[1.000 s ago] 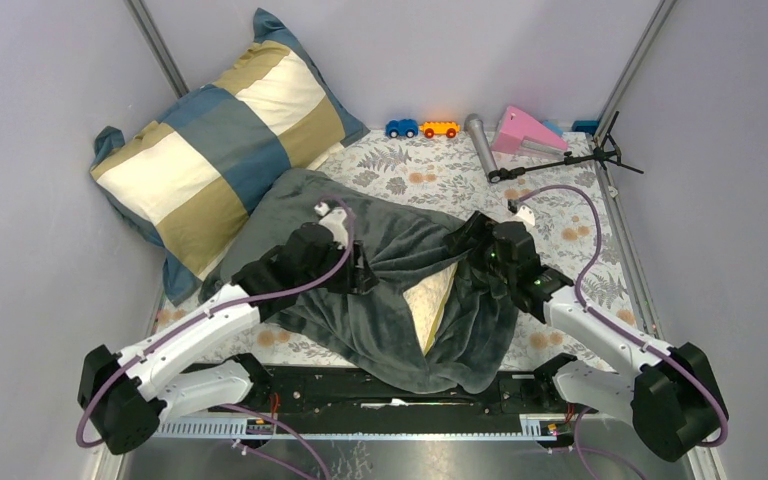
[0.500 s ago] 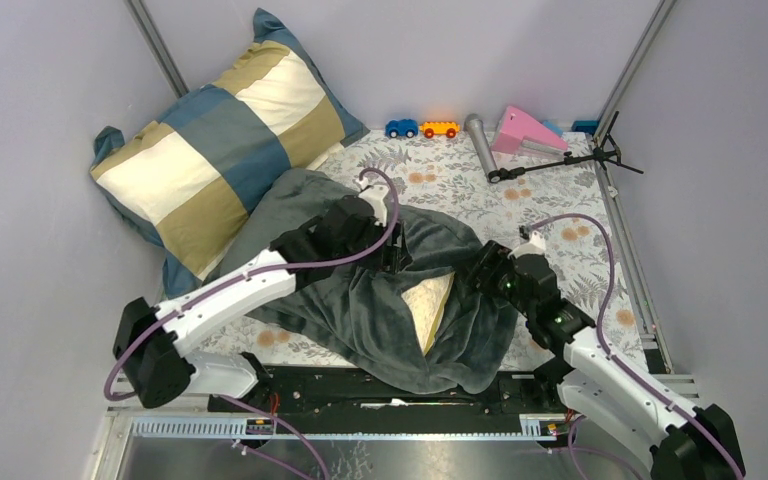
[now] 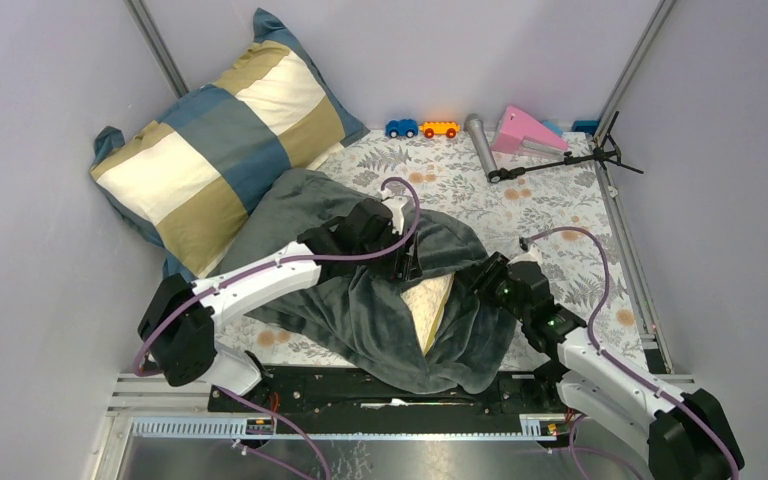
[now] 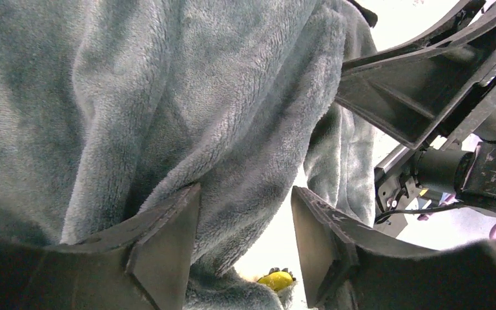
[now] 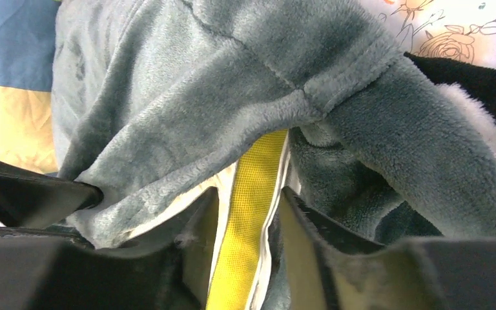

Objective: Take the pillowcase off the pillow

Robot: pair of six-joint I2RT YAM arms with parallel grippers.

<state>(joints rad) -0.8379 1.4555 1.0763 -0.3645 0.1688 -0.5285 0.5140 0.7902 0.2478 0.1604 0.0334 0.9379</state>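
The pillowcase (image 3: 360, 310) lies crumpled mid-table, grey side up; a strip of its black-and-white face (image 5: 484, 97) shows in the right wrist view. The cream pillow (image 3: 426, 303) pokes out of its opening. My left gripper (image 3: 407, 265) hangs over the opening's upper lip. Its jaws (image 4: 245, 245) are open around a fold of grey plush (image 4: 219, 97) that lies against the left finger, with a gap at the right one. My right gripper (image 3: 472, 283) is at the pillow's exposed edge, and its jaws (image 5: 250, 252) are closing on the yellow band (image 5: 252, 213).
A big blue, tan and cream checked cushion (image 3: 215, 150) leans in the back left corner. Along the back wall are a blue toy car (image 3: 401, 128), an orange one (image 3: 440, 129), a grey cylinder (image 3: 479, 145), a pink wedge (image 3: 525, 130) and a black tripod (image 3: 570, 160).
My left arm has reached further right across the pillowcase to the opening. My right gripper has drawn back toward the near edge, and its jaws have narrowed onto the pillow's yellow-banded edge.
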